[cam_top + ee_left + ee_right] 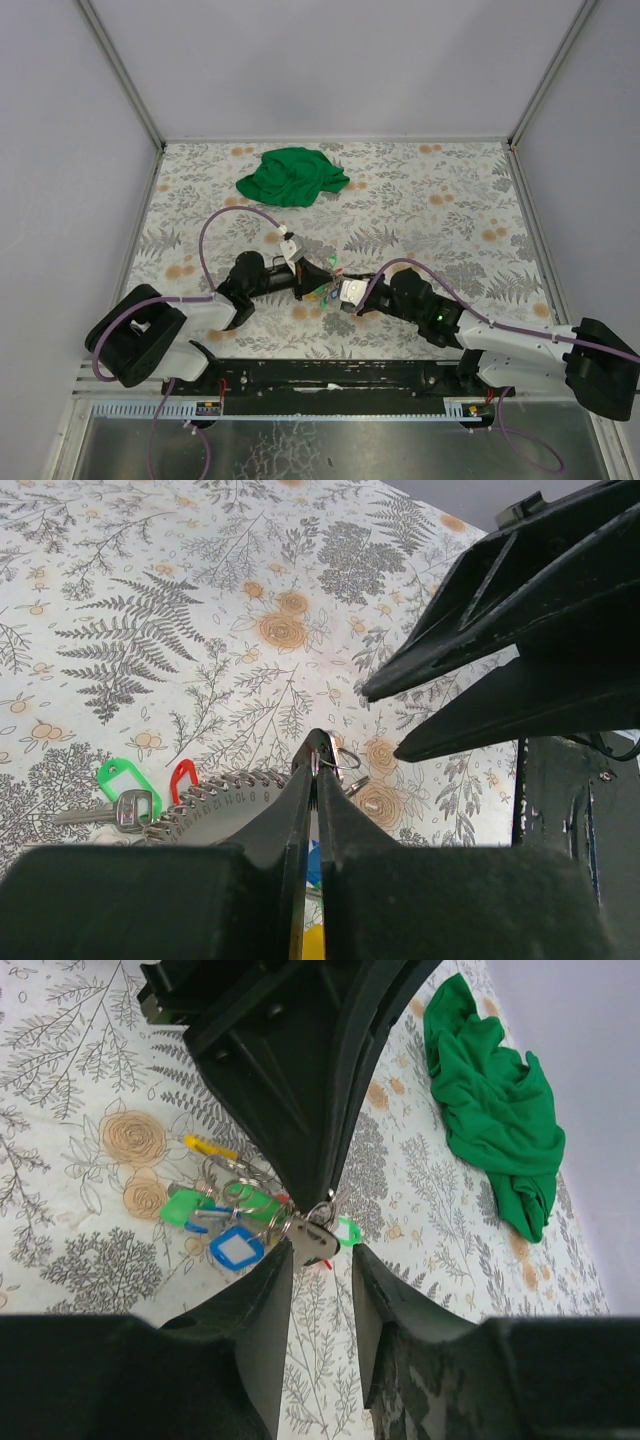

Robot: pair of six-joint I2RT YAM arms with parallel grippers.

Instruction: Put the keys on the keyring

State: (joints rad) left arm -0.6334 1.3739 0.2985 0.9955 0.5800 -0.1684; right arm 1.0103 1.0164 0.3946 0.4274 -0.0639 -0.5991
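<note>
My left gripper (317, 752) is shut on the thin wire of the keyring (347, 757), pinched at its very tips well above the table. A bunch of keys hangs from the ring: a blue tag (237, 1248), green tags (185, 1207), a yellow one (210, 1147) and a bare silver key (315, 1242). A red tag hangs there too. My right gripper (322, 1260) is open right below the left one's tip. The silver key rests against its left finger, with a gap to the other. From above, both grippers (322, 278) (340, 292) meet at the bunch (325, 292).
A crumpled green cloth (290, 176) lies at the back of the flowered table, also seen far right in the right wrist view (495, 1100). A coiled metal wire sits beside the left fingers. Grey walls close in the table on three sides.
</note>
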